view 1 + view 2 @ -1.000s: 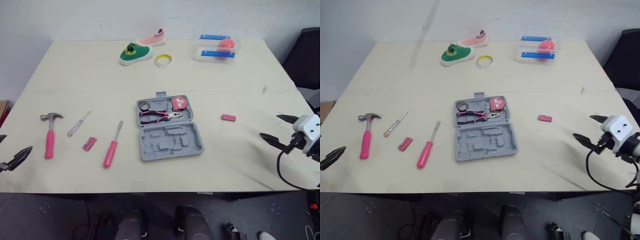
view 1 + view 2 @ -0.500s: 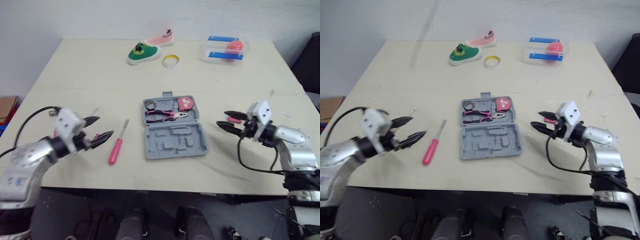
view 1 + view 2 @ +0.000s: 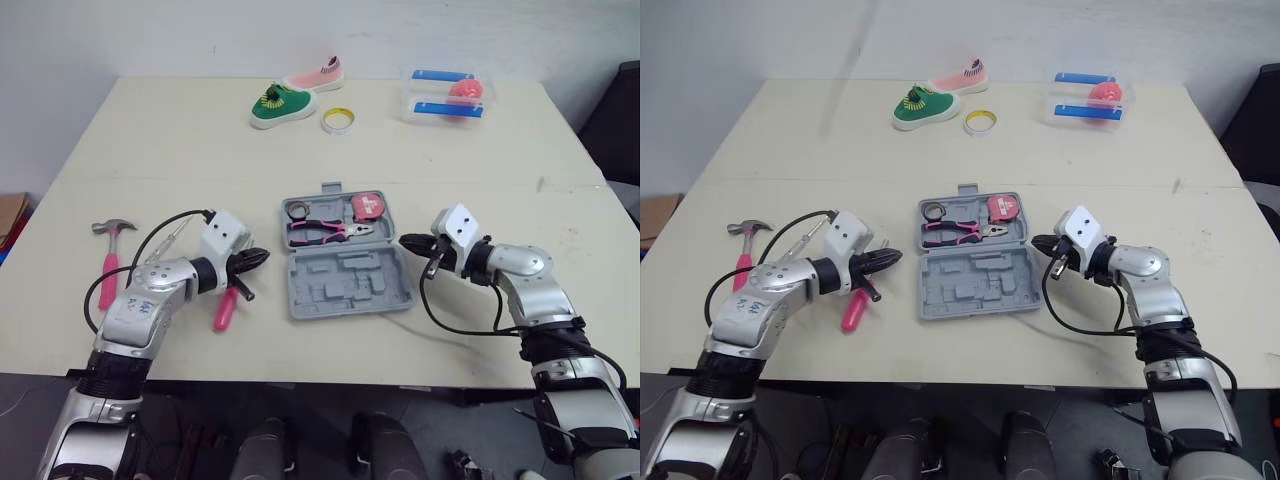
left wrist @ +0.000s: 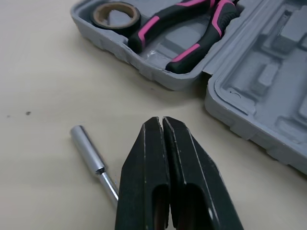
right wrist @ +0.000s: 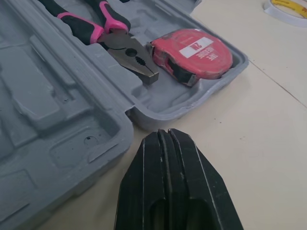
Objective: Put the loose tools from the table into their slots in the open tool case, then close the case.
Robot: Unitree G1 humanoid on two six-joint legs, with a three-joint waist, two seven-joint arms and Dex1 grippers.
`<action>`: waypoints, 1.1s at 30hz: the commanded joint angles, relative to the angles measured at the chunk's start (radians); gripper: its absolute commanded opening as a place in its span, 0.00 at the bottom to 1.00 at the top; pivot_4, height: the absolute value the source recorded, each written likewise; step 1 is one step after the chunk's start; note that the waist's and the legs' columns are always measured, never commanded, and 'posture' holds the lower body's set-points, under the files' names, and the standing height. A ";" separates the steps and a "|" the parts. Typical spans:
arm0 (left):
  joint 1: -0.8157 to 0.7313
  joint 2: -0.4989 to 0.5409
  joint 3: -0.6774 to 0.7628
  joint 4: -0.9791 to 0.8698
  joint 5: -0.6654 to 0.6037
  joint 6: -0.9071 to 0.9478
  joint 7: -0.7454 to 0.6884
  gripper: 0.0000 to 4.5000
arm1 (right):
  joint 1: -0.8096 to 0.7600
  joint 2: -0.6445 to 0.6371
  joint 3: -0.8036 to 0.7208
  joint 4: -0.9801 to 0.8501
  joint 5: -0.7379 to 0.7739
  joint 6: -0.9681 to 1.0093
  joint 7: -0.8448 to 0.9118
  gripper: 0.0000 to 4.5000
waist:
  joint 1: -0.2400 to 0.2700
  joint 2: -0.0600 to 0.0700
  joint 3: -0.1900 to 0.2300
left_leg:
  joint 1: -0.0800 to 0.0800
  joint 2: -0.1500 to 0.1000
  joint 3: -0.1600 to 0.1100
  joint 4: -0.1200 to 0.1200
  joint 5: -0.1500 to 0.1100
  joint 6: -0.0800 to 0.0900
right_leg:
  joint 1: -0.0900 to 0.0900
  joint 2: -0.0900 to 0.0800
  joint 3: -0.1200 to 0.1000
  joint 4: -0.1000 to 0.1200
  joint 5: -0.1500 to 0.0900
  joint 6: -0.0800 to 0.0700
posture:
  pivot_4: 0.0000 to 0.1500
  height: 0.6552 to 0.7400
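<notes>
While the case (image 3: 340, 268) lies open (pliers (image 3: 325, 230) slotted), the left gripper (image 3: 260, 256) is held over the screwdriver (image 3: 222, 310) and the right gripper (image 3: 404, 240) beside the case's right edge, both pinched together, empty.

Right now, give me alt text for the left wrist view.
The left gripper, shut and empty, hangs low over the table by the screwdriver shaft. Beyond lies the open tool case, holding pliers and a tape roll.
</notes>
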State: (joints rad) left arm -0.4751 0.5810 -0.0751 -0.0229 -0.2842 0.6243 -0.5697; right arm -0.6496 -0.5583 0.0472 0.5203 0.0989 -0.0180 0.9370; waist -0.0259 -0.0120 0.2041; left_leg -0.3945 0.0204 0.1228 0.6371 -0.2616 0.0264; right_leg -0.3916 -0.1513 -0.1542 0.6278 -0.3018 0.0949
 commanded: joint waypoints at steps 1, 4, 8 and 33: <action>-0.036 -0.043 -0.036 0.023 0.043 -0.017 0.010 0.01 | -0.024 0.011 0.011 -0.008 -0.016 0.006 -0.015 0.00 | 0.000 0.000 0.000 | 0.000 0.000 0.000 0.000 0.000 0.000 | 0.000 0.000 0.000 0.000 0.000 0.000 | 1.00 1.00; -0.063 -0.072 -0.050 0.061 0.066 -0.009 0.012 0.01 | -0.028 0.021 0.014 -0.007 -0.017 0.008 -0.020 0.00 | -0.001 0.000 0.000 | -0.001 0.000 0.000 0.002 0.000 0.000 | 0.000 0.000 0.000 0.000 0.000 0.000 | 1.00 1.00; -0.103 -0.116 -0.075 0.100 0.093 0.000 0.022 0.01 | -0.025 0.027 0.022 -0.011 -0.019 0.010 -0.014 0.00 | 0.000 0.000 0.000 | -0.002 0.002 -0.001 0.004 0.000 0.000 | 0.000 0.002 -0.001 0.001 0.000 0.000 | 1.00 1.00; 0.004 -0.060 -0.147 -0.031 0.100 0.019 -0.217 0.01 | 0.339 -0.150 -0.040 -0.518 0.103 0.258 0.113 0.00 | 0.026 0.000 0.000 | -0.005 0.004 -0.003 0.012 -0.004 0.000 | -0.001 0.002 -0.001 -0.001 0.000 -0.001 | 1.00 1.00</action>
State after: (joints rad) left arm -0.4848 0.5245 -0.1876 -0.0361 -0.1899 0.6265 -0.7680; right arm -0.3179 -0.6982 0.0326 0.0498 0.1811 0.2434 1.0556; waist -0.0003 -0.0118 0.2039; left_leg -0.3998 0.0241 0.1194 0.6488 -0.2652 0.0260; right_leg -0.3924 -0.1496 -0.1555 0.6263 -0.3014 0.0940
